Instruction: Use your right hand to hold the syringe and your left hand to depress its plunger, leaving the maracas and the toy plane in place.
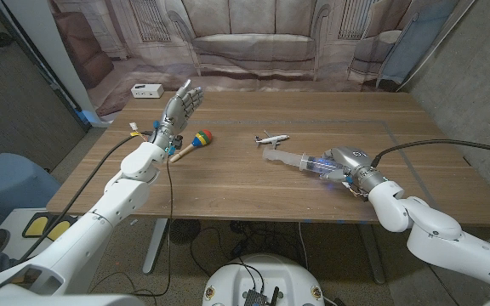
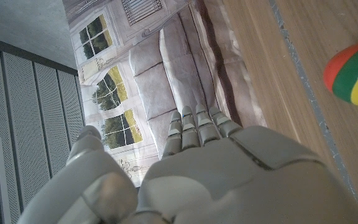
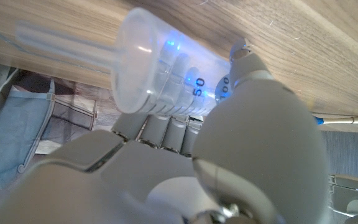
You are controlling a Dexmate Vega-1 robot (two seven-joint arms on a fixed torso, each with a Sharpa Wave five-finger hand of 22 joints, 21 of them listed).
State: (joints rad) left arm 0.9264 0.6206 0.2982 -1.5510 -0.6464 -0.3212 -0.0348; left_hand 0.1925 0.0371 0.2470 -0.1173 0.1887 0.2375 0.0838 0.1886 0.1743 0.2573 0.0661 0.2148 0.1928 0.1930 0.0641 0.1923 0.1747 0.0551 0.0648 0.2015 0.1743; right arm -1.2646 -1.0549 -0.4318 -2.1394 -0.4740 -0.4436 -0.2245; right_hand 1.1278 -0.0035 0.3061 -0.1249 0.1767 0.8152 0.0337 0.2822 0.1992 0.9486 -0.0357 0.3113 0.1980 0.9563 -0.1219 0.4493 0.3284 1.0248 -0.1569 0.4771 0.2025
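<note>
Syringe [image 1: 303, 160] in my right hand [image 1: 345, 166], that is how things stand: my fingers [image 3: 166, 127] are wrapped round the clear barrel, and the right wrist view shows blue print on it, a "50" among the marks, pressed close against them. The barrel lies low over the table [image 1: 228, 183], not far from the near edge and toward the right side. Its plunger [image 1: 276, 155] sticks out of the barrel away from my palm, pointing toward the middle of the table, with its pale end just off the wood or on it; I cannot tell which.

My left hand [image 1: 181, 104] holds nothing. It is lifted above the table near the far left corner, fingers apart and reaching up toward the far edge. The left wrist view looks along its back, with the fingers [image 2: 194, 127] side by side and the thumb off to one side.

The maraca [image 1: 192, 142] lies on the wood just beside my left wrist, on the side toward the table's middle, its round head banded red, yellow, green and blue and its handle pointing back toward the near edge. Its head [image 2: 355, 73] also shows in the left wrist view, apart from my fingers.

The toy plane [image 1: 271, 139], white, sits near the middle of the table, just beyond the plunger's end and apart from it, well clear of both my hands.

A white box lies at the far left corner.
</note>
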